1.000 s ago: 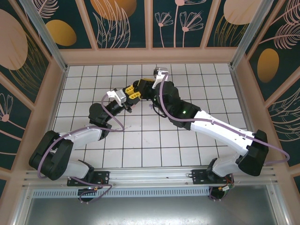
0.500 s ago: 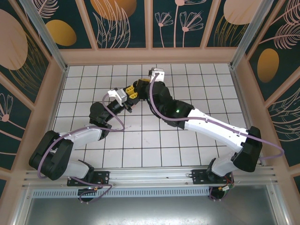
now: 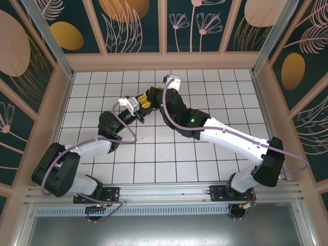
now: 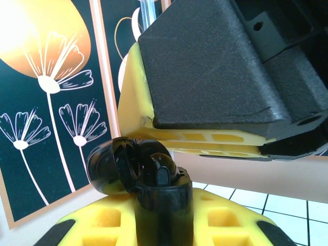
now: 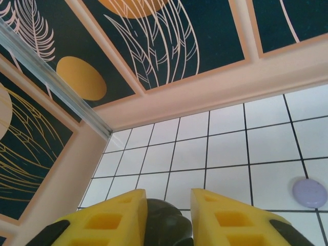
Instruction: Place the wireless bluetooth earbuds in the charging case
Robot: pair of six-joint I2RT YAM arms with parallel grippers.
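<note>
The left jaws are pressed shut on the black charging case (image 4: 161, 205) and hold it up off the table, with its lid (image 4: 108, 166) tipped open to one side. A small dark shape in the case mouth may be one of the wireless bluetooth earbuds (image 4: 162, 174), but it is too dark to be sure. The right arm (image 3: 220, 130) has only shifted a little, and the right jaws still hang right over the case, almost touching the left jaws. They have started to spread a little. A dark round thing sits in the gap between them, and I cannot tell if they pinch it. My guess is that a bud is being let go into the case. There is hardly any room between the two sets of jaws, so a bump is easy. Past the right jaws the table (image 5: 225, 148) is bare, with a lilac disc (image 5: 309, 192) off to the side. Farther still, the back wall (image 5: 246, 82) and the corner post (image 5: 51, 66) close things in.
</note>
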